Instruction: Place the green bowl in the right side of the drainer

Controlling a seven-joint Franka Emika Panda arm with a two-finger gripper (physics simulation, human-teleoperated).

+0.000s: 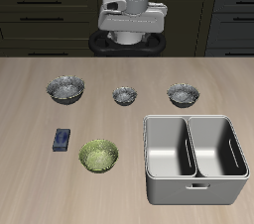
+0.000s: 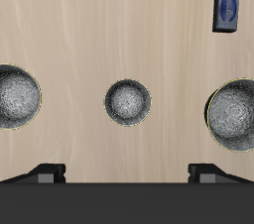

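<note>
1. Wooden table fills the exterior view under dark cabinets; the gripper hangs at the upper middle, fingers spread with nothing between them.
2. Below it, three grey bowls form a row across the frame's middle.
3. Lower left of centre sits the green bowl, beside a small blue object.
4. Lower right holds the drainer, both compartments bare.

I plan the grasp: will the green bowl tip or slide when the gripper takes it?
The green bowl looks rigid and shallow, sitting upright, so it probably will not roll. A grip on one rim edge may tilt it. Its wide round shape could slide if pushed.
</note>
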